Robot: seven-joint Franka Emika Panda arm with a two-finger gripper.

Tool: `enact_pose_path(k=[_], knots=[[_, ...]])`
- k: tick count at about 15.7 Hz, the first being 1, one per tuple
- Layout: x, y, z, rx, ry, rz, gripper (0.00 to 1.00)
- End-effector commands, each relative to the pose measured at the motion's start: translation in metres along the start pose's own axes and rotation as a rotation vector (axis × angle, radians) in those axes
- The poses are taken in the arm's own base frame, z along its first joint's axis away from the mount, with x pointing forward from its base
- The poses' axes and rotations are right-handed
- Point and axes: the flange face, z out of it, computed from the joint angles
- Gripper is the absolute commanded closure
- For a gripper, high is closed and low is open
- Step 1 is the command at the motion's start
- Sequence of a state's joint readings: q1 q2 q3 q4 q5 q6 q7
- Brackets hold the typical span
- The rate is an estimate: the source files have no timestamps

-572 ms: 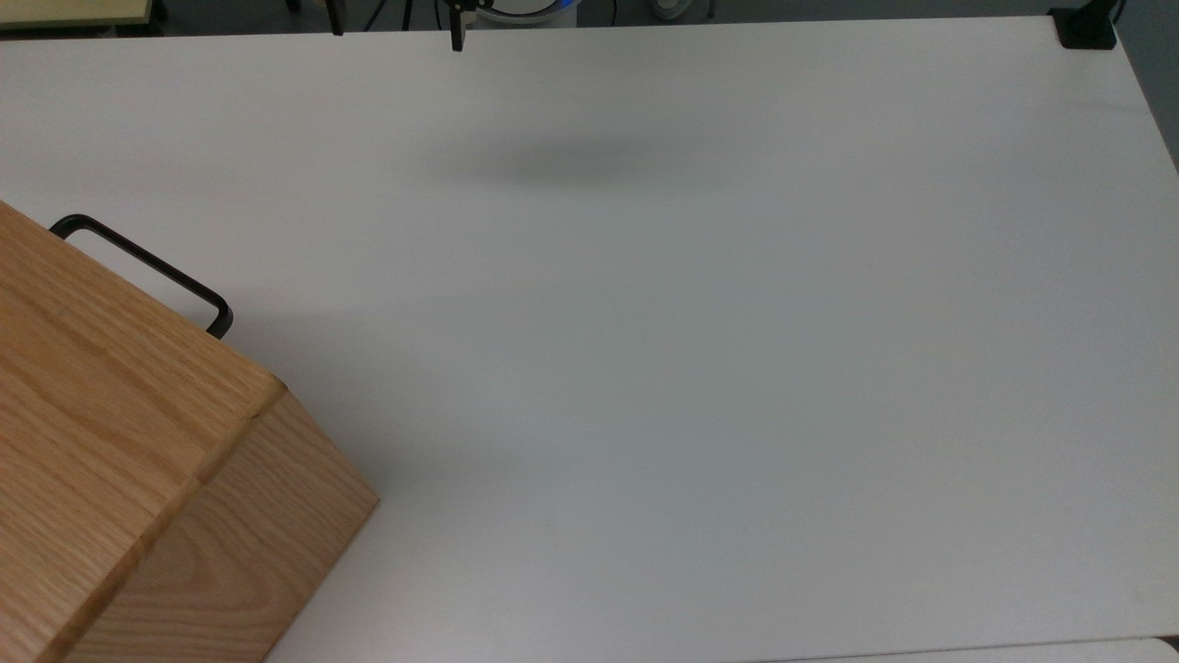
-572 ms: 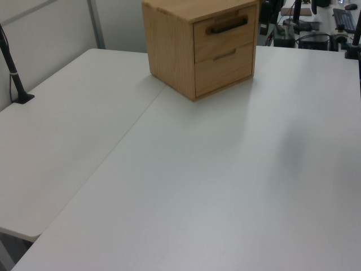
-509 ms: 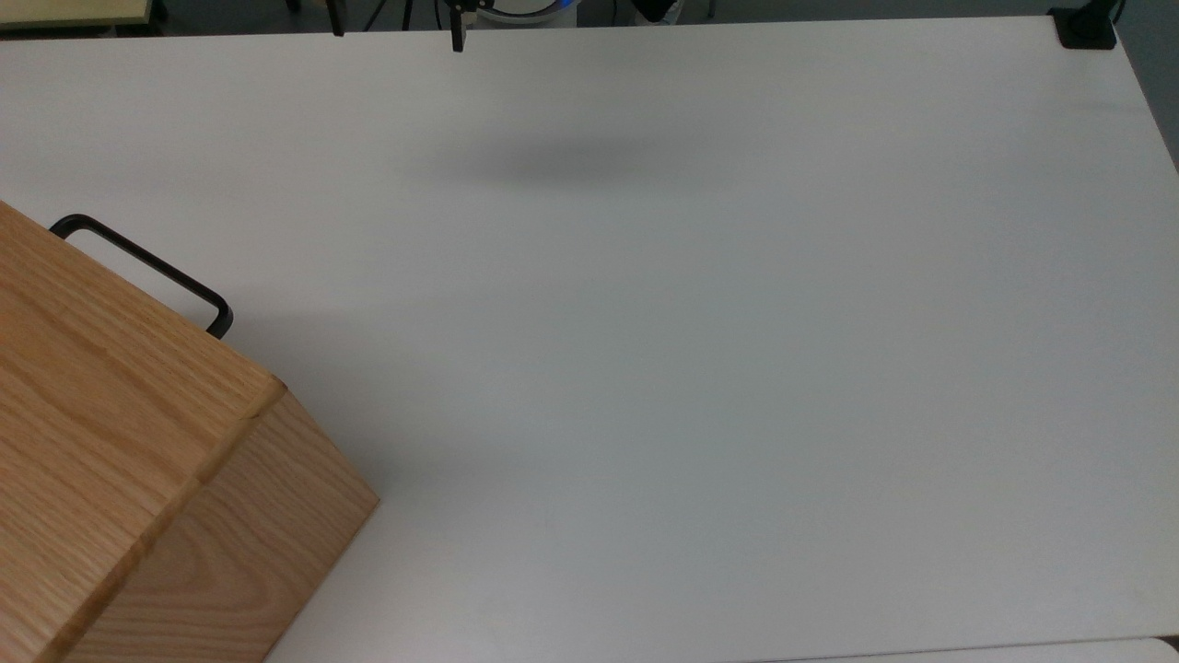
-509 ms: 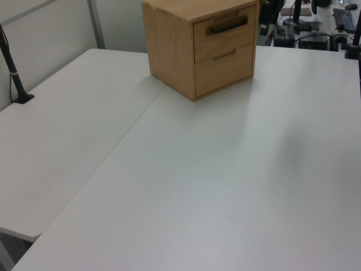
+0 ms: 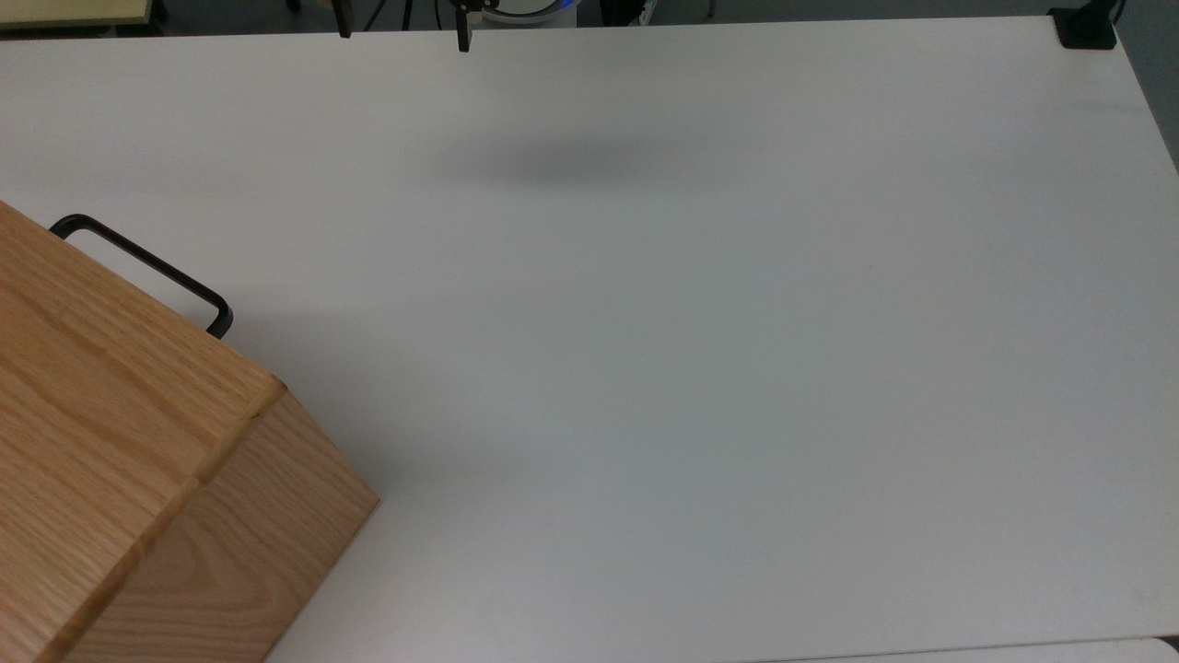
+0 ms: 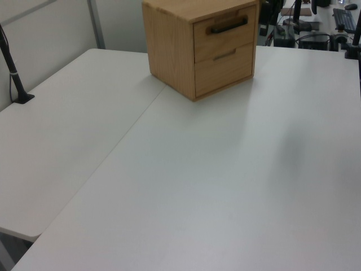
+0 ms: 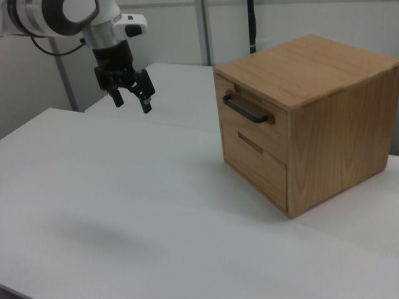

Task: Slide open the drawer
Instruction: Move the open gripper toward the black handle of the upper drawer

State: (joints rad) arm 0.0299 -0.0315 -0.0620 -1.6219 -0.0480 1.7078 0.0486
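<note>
- Worktop (image 5: 700, 368): white, wide, matte; two slabs butt together w/ a seam running away from the camera in the left view. Faint soft shadow patch on it near the top view's upper middle.
- Room: pale partition wall (image 6: 45, 28) w/ a grey upright post behind the worktop in the left view; cluttered desks w/ dark gear at the left view's top right.
- Oak cabinet (image 7: 312, 118): sits on the worktop at the right view's right, top view's lower left, left view's top centre. Nothing stands between it and the hand; bare worktop all the way.
- Drawer (image 7: 249, 109): upper one of two fronts in the cabinet, flush w/ the cabinet face, i.e. shut. Black bar handle (image 7: 246, 111) across it, sticking out past the cabinet top edge in the top view. Lower front has just a small slot pull.
- Arm (image 7: 62, 15): white, comes in from the right view's upper left, held up off the worktop.
- Hand (image 7: 131, 99): black, pointing down, fingers (image 7: 144, 98) spread apart, gripping nothing; well apart from the drawer handle, to the right view's left of it. In the top view the two fingertips poke in at the top edge.
- Black clamp mount (image 5: 1085, 28) at the top view's upper right corner; black pole w/ base (image 6: 17, 84) at the left view's left.
- Vs 0.5 s ago: fingertips in the top view sit a touch further to the top view's right; cabinet and drawer unchanged.
</note>
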Motion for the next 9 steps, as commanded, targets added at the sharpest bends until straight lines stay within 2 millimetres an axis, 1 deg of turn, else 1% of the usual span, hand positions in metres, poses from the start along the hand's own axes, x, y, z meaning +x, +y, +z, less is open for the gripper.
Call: enact_pose_path(k=[1, 3, 7, 9], knots=[[-0.0033, -0.004, 0.0028, 0.02, -0.008, -0.011, 0.0], [-0.0029, -0.004, 0.0025, 0.02, -0.005, -0.011, 0.0], [-0.0028, -0.0035, 0.0084, 0.018, -0.023, 0.021, 0.0], [-0.0016, -0.0036, 0.0098, 0.017, -0.022, 0.008, 0.0]])
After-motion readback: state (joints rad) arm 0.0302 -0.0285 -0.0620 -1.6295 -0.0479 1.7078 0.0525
